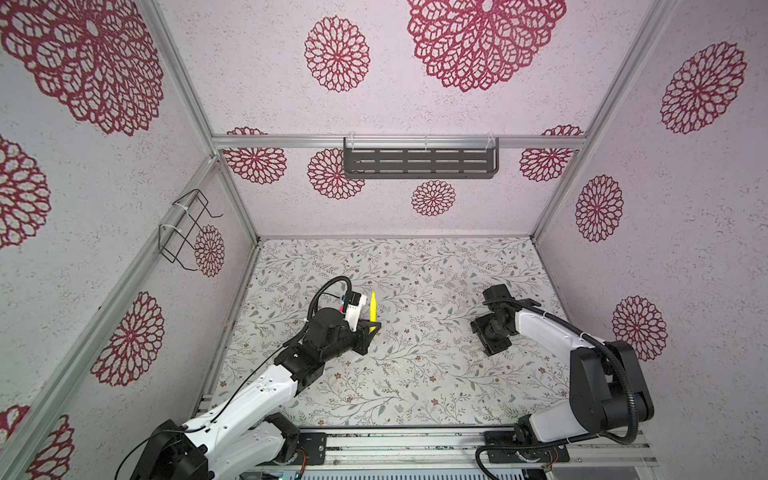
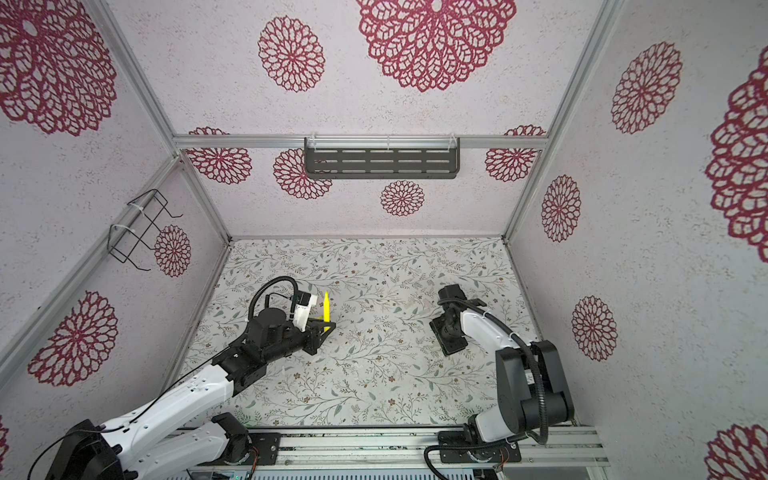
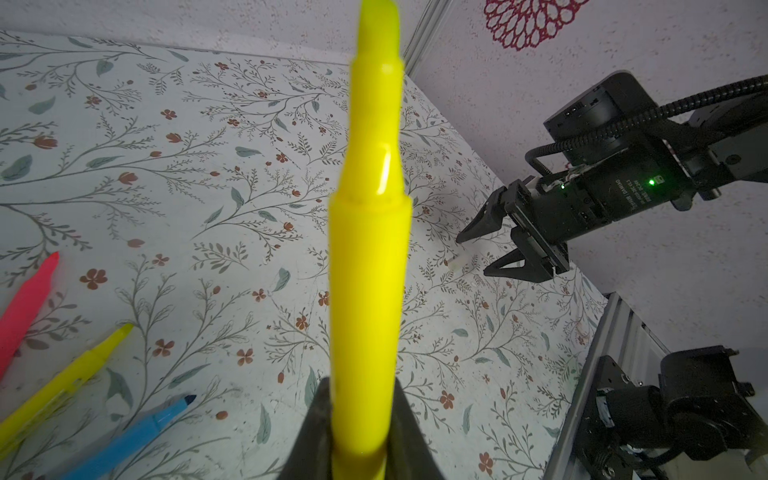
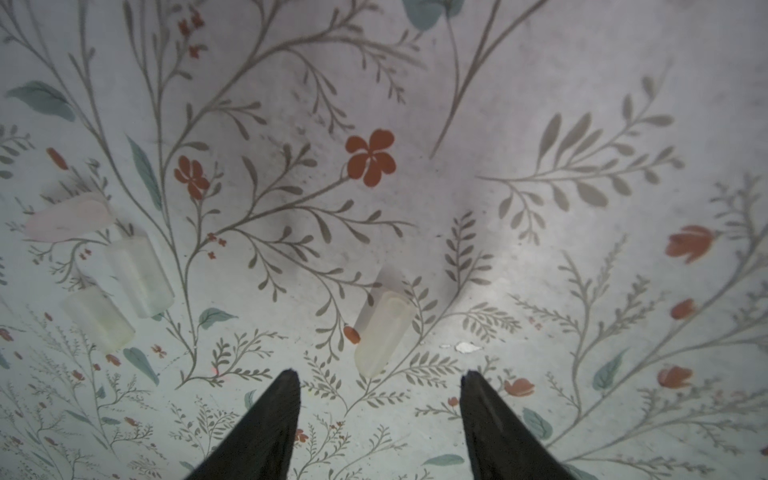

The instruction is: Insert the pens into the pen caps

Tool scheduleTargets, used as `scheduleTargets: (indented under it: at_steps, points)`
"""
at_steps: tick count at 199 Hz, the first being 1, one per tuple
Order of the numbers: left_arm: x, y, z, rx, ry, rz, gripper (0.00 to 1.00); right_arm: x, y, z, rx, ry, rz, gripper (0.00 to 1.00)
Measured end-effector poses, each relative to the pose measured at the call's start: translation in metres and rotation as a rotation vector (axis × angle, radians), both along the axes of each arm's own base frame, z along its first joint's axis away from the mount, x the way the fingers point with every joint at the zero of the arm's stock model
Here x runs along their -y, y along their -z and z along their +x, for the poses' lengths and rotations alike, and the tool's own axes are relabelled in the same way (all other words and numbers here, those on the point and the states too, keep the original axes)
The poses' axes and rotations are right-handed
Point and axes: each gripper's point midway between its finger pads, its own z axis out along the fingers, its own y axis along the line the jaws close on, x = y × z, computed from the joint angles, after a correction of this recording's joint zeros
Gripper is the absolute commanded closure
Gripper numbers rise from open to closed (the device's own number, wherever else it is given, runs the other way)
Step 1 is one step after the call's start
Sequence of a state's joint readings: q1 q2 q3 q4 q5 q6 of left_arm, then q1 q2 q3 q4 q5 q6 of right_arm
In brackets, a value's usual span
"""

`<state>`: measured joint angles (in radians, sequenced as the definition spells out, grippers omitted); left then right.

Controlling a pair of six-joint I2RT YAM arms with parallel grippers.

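Pickup of a cap looks to be the step in hand: the left gripper [image 3: 362,399] is clamped tight on a glossy bright-yellow plastic pen [image 3: 368,249] with a stepped, tapered tip, raised off the floral-printed mat [image 4: 540,124], while the right gripper [image 4: 380,376] hangs low, its black pointed jaws partly apart and empty, a short translucent whitish tubular cap [image 4: 382,328] lying just ahead of the gap. Next, I judge, those jaws must straddle the smooth, slippery-looking tube squarely and close without flicking it away. Three more frosted caps [image 4: 139,278] lie nearby.
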<state>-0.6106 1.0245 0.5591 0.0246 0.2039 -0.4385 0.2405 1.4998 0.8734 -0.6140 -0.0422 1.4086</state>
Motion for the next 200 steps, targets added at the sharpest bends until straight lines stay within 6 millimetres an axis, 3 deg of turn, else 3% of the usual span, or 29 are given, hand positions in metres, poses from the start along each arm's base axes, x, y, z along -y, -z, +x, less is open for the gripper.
scheduleTargets:
  at_steps: [51, 151, 200]
  points:
    - [-0.002, -0.007, 0.000, 0.018, -0.007, -0.009, 1.00, -0.004, 0.019, 0.000, -0.073, 0.000, 0.000, 0.45]
    - [-0.005, -0.010, -0.001, 0.029, -0.018, -0.010, 1.00, -0.005, 0.024, 0.000, -0.096, 0.025, 0.005, 0.51]
    - [-0.006, -0.010, -0.001, 0.030, -0.025, -0.007, 1.00, -0.003, 0.025, -0.002, -0.111, 0.034, -0.003, 0.61]
